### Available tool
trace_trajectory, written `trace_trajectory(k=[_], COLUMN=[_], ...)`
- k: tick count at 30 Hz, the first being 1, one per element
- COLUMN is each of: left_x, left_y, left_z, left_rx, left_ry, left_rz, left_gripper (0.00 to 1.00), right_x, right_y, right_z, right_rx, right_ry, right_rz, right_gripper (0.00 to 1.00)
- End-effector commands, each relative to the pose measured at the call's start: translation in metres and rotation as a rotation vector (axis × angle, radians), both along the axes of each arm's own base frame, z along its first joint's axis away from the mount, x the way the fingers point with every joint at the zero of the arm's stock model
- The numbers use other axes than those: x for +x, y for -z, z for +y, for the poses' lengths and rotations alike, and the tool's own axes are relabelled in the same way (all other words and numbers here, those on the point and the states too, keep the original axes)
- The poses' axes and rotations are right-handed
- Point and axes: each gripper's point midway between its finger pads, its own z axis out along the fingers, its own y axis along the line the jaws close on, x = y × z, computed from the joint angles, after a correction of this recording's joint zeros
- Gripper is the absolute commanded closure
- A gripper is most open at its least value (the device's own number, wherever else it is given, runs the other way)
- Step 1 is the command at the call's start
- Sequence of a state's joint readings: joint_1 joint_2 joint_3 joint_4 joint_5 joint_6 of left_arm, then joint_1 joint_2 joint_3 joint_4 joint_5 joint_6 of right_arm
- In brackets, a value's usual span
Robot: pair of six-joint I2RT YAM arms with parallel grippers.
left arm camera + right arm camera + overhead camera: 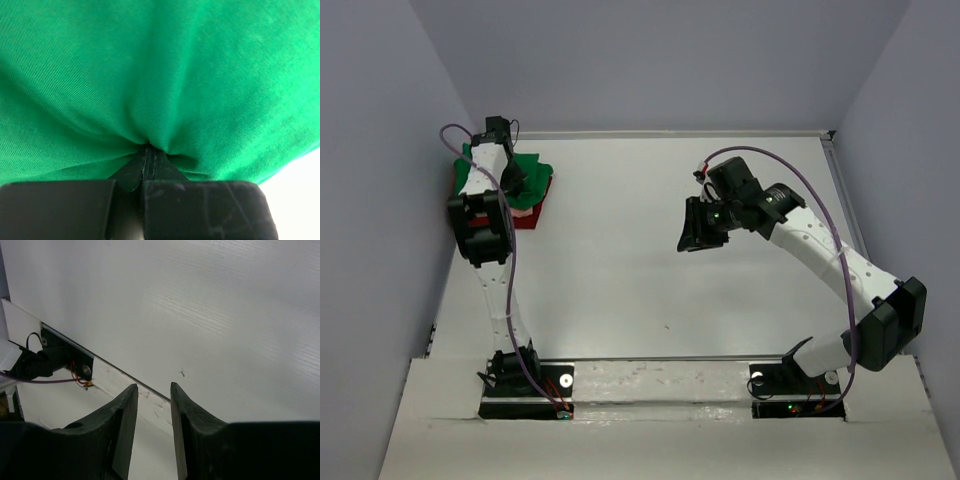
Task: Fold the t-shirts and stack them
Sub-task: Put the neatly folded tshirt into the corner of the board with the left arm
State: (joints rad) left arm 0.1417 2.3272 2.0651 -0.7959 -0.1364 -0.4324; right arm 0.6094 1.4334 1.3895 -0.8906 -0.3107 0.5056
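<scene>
A stack of t-shirts lies at the table's far left. The bright green t-shirt (533,166) is on top, over a strip of salmon-pink t-shirt (523,209) and the dark red t-shirt (532,219). My left gripper (512,178) sits on the green t-shirt (160,70), which fills the left wrist view. Its jaws are shut, and the cloth puckers into folds at their tips (148,148). My right gripper (702,232) hangs open over the middle right of the table, far from the shirts. Nothing is between the fingers of this right gripper (152,388).
Grey walls close in the white table (650,260) on the left, back and right. A raised white strip (670,372) runs along the near edge between the arm bases. The right wrist view looks back at the left arm's base (50,362) and its cable.
</scene>
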Motion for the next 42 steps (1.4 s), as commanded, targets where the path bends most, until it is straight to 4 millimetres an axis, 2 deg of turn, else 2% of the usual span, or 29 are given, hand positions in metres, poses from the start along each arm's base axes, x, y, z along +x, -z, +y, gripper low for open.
trace_trajectory(k=[1, 2, 3, 5, 9, 14, 20, 22, 23, 24, 25, 26, 28, 29, 30, 31, 33, 34, 35, 36, 39, 42], left_x=[0.01, 0.01, 0.016, 0.021, 0.032, 0.032, 0.015, 0.004, 0.005, 0.005, -0.003, -0.004, -0.006, -0.006, -0.006, -0.007, -0.006, -0.005, -0.004, -0.002, 0.001, 0.004], left_y=[0.044, 0.051, 0.044, 0.047, 0.038, 0.038, 0.035, 0.027, 0.008, 0.001, 0.005, -0.011, -0.018, -0.028, -0.034, -0.038, -0.052, -0.057, -0.062, -0.07, -0.078, -0.089], left_z=[-0.012, -0.011, -0.011, -0.014, -0.015, -0.017, -0.01, -0.005, -0.003, -0.001, 0.0, 0.002, 0.003, 0.005, 0.006, 0.007, 0.009, 0.01, 0.012, 0.013, 0.015, 0.012], left_rx=[-0.069, -0.068, -0.068, -0.085, -0.09, -0.097, -0.056, -0.025, -0.009, 0.002, 0.007, 0.02, 0.033, 0.043, 0.048, 0.054, 0.069, 0.073, 0.082, 0.09, 0.095, 0.089], left_ry=[0.046, 0.046, 0.054, 0.071, 0.08, 0.089, 0.052, 0.025, 0.012, -0.001, -0.014, -0.026, -0.041, -0.048, -0.049, -0.059, -0.068, -0.077, -0.082, -0.085, -0.085, -0.077], left_rz=[0.048, 0.063, 0.049, 0.049, 0.01, 0.005, 0.021, 0.021, -0.021, -0.049, -0.035, -0.07, -0.086, -0.109, -0.122, -0.129, -0.165, -0.176, -0.188, -0.207, -0.226, -0.243], left_gripper=[1.0, 1.0, 1.0, 1.0, 1.0, 1.0, 1.0, 0.99, 0.98, 0.96, 0.94, 0.92, 0.86, 0.79, 0.79, 0.64, 0.5, 0.37, 0.31, 0.2, 0.1, 0.07], right_x=[0.008, 0.008, 0.009, 0.009, 0.01, 0.009, 0.009, 0.009, 0.009, 0.009, 0.009, 0.009, 0.009, 0.009, 0.009, 0.008, 0.008, 0.007, 0.007, 0.006, 0.006, 0.003], right_y=[-0.016, -0.016, -0.015, -0.016, -0.011, -0.005, 0.003, 0.004, 0.004, 0.005, 0.005, 0.006, 0.007, 0.008, 0.009, 0.01, 0.012, 0.013, 0.012, 0.014, 0.015, 0.019], right_z=[0.002, 0.002, 0.002, 0.003, 0.005, 0.004, 0.006, 0.008, 0.008, 0.008, 0.009, 0.009, 0.011, 0.011, 0.011, 0.011, 0.011, 0.011, 0.01, 0.01, 0.01, 0.009], right_rx=[0.011, 0.014, 0.011, 0.014, 0.008, 0.001, -0.002, 0.003, 0.004, 0.005, 0.008, 0.008, 0.015, 0.014, 0.016, 0.017, 0.016, 0.016, 0.016, 0.015, 0.015, 0.015], right_ry=[0.018, 0.014, 0.015, 0.013, 0.009, 0.007, 0.0, -0.004, -0.003, -0.006, -0.008, -0.007, -0.013, -0.012, -0.014, -0.017, -0.016, -0.017, -0.016, -0.018, -0.018, -0.017], right_rz=[-0.037, -0.036, -0.034, -0.034, -0.018, -0.007, 0.009, 0.012, 0.013, 0.013, 0.013, 0.015, 0.016, 0.02, 0.021, 0.026, 0.025, 0.028, 0.025, 0.027, 0.023, 0.036], right_gripper=[0.62, 0.62, 0.62, 0.62, 0.62, 0.62, 0.62, 0.62, 0.62, 0.62, 0.62, 0.62, 0.62, 0.62, 0.62, 0.62, 0.62, 0.62, 0.62, 0.62, 0.62, 0.62])
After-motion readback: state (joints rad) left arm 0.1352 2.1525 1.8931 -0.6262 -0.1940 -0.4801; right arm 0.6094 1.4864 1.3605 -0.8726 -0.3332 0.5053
